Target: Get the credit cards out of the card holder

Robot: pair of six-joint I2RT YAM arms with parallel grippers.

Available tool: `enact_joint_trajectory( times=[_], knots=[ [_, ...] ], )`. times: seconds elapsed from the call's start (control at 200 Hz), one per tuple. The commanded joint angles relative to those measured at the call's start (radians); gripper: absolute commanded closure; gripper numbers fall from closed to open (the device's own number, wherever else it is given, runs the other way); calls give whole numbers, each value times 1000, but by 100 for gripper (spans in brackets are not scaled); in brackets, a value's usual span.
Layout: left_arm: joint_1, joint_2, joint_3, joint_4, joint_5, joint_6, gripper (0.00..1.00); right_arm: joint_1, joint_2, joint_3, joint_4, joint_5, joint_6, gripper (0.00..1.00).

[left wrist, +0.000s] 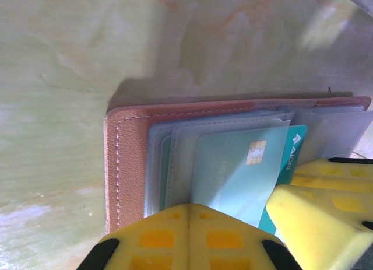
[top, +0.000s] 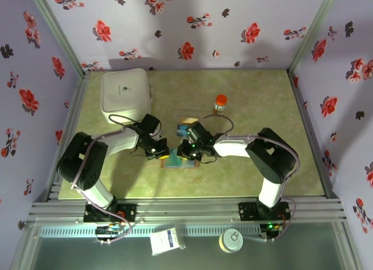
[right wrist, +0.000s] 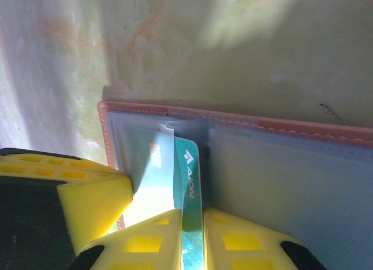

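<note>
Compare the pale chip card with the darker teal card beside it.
The pale card carries a gold chip; the darker teal card carries a white logo. The pale card overlaps the darker teal card, which alone sits between the right fingers. Both lie in the brown card holder.

the right gripper (right wrist: 191, 226) sits at the bottom of the view, its two yellow fingers (right wrist: 152, 242) closing but still slightly apart on either side of a teal card (right wrist: 189, 176) with a white logo. the card lies nearly flat between them, its top end lying over the card holder (right wrist: 303, 129). the card holder lies open and flat on the green marbled table (right wrist: 233, 48), with a brown stitched border and blue-grey inner panels. a clear sleeve (right wrist: 165, 143) curls up just left of the card, touching it. another yellow pad (right wrist: 93, 200) rests at the holder's left edge, beside the sleeve.
</note>
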Motion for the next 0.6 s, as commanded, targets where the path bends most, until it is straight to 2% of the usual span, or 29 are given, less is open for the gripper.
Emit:
enact_joint_trajectory(
  times=[0.0,0.4,0.595],
  knots=[
    [-5,27,2,-52,-29,19,100,-11,-42,-23,38,-10,25,87],
    [-5,27,4,-56,-31,23,100,-23,-51,-49,65,-18,30,92],
    [-5,22,2,-58,-32,22,100,-39,-91,-64,-20,18,-14,92]
  ],
)
